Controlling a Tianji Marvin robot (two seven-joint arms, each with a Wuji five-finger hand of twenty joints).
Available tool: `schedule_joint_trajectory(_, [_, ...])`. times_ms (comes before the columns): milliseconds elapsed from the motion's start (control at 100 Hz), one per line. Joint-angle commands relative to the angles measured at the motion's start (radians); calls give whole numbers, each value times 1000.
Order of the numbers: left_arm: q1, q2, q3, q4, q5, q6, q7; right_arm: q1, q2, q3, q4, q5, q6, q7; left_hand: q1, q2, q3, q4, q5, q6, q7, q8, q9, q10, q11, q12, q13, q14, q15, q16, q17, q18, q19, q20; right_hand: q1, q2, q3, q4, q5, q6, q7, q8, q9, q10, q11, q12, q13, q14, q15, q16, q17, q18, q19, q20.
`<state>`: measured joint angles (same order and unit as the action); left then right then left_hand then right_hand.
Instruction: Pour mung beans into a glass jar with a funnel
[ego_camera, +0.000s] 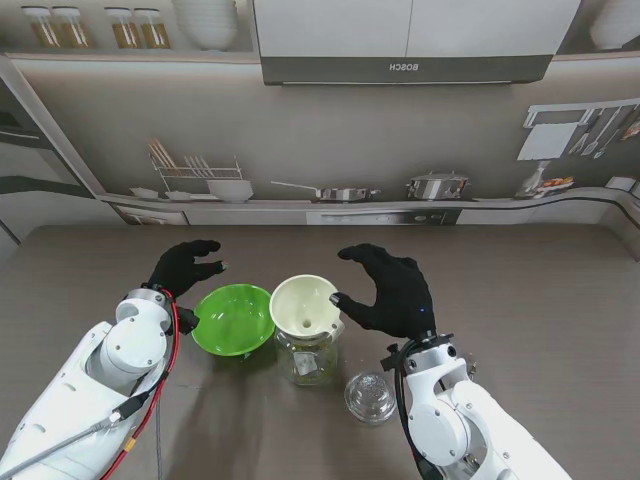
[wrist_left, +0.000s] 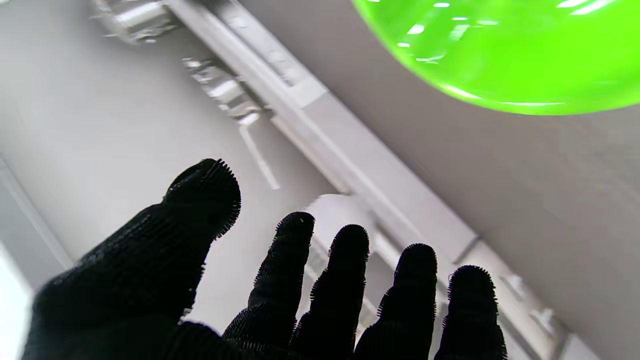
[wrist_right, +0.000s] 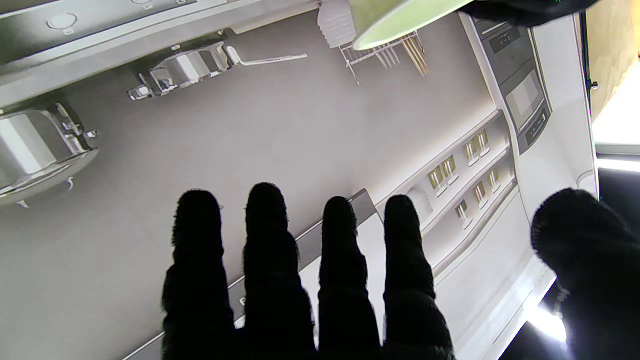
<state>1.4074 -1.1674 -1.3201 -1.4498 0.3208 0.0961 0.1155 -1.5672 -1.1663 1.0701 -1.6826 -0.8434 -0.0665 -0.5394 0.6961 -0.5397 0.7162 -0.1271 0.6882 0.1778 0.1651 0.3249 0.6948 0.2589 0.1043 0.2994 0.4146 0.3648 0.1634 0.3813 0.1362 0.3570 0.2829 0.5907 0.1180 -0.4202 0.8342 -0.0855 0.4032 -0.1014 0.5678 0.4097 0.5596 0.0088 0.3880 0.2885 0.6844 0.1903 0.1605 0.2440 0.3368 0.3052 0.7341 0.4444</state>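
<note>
Grey-brown and matte, the bench (ego_camera: 520, 290) carries everything, with a printed kitchen backdrop (ego_camera: 330, 130) standing along its far edge. Two white arms rise from the near corners. The right robot hand (ego_camera: 392, 292), gloved in black, hangs over the bench just right of the funnel with its fingers spread and its thumb tip next to the funnel's rim; it holds nothing. The left robot hand (ego_camera: 185, 268) hovers left of the green bowl, fingers apart and empty too.

Next in size, the green bowl (ego_camera: 233, 319) sits on the bench left of centre, its rim just beside the funnel. The cream funnel (ego_camera: 304, 304) stands in the mouth of the glass jar (ego_camera: 308, 360), which rests upright nearer to me than the bowl. Smallest, a clear glass lid (ego_camera: 369, 397) lies on the bench just right of the jar, near the right wrist.
</note>
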Motion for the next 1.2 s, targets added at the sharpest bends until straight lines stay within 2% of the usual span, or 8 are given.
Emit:
schedule_joint_trajectory(0, [22,1,-2,-48,-2,-26,-18,-7,-1,-1,-11,0,-2,16,-14,16,-19,32,-19,-6,-16,-8,-34,-29,-8,-9,-27,-31,-28,-13,2,-40,-31,19,-36,25,17,30,-17,3,11,-21,-28,4,1,-15,9,-9,4,-5,-11,12,16,-4])
schedule_joint_trajectory(210, [92,12,-14,-146,-6,-144,-38,-9,0,0,-14,3,-1,24,-12,15,-20,33,-27,-15,-18,-9,-54,-42,-16,-18,-25,-59,-33,-23,11,-61,-52,11,-36,25,17,30,-17,4,10,-21,-27,4,1,-14,9,-10,4,-5,-13,13,16,-4])
schedule_joint_trajectory(360, [129,17,-10,-185,1,-215,-44,-9,0,-2,-15,7,-2,29,2,14,-20,35,-35,-28,-20,-9,-61,-61,-18,-27,-14,-86,-30,-29,39,-76,-54,4,-36,25,17,30,-16,2,10,-21,-28,5,0,-15,9,-9,4,-5,-12,12,16,-4])
schedule_joint_trajectory(680, [187,14,19,-212,71,-327,30,-13,2,-1,-19,13,-3,49,9,9,-22,37,-35,-40,-20,-9,-44,-66,-10,-34,9,-110,-14,-41,76,-93,-55,-12,-36,25,18,30,-14,3,11,-20,-27,9,1,-14,9,-9,4,-5,-13,14,16,-4])
schedule_joint_trajectory(1040, [228,-1,12,-200,97,-384,122,-1,6,-18,-10,21,1,84,10,8,-29,37,-16,-49,-12,-7,-25,-64,-5,-36,19,-111,1,-50,87,-88,-54,-27,-37,26,18,30,-6,5,13,-18,-24,20,1,-14,9,-11,4,-6,-11,14,16,-3])
schedule_joint_trajectory(1130, [237,4,3,-205,94,-383,100,6,6,-23,-4,25,2,90,8,19,-31,37,-26,-50,-17,-9,-32,-69,-9,-38,11,-116,-2,-53,82,-94,-56,-30,-36,26,18,30,-5,5,13,-18,-24,19,1,-14,9,-9,4,-5,-13,13,16,-3])
schedule_joint_trajectory(1190, [239,3,3,-205,100,-381,110,11,6,-28,-1,29,2,96,9,17,-33,37,-18,-47,-13,-8,-29,-65,-8,-38,14,-113,-1,-54,84,-91,-54,-30,-37,26,18,30,-4,5,13,-18,-22,19,2,-14,9,-9,4,-5,-12,13,16,-3])
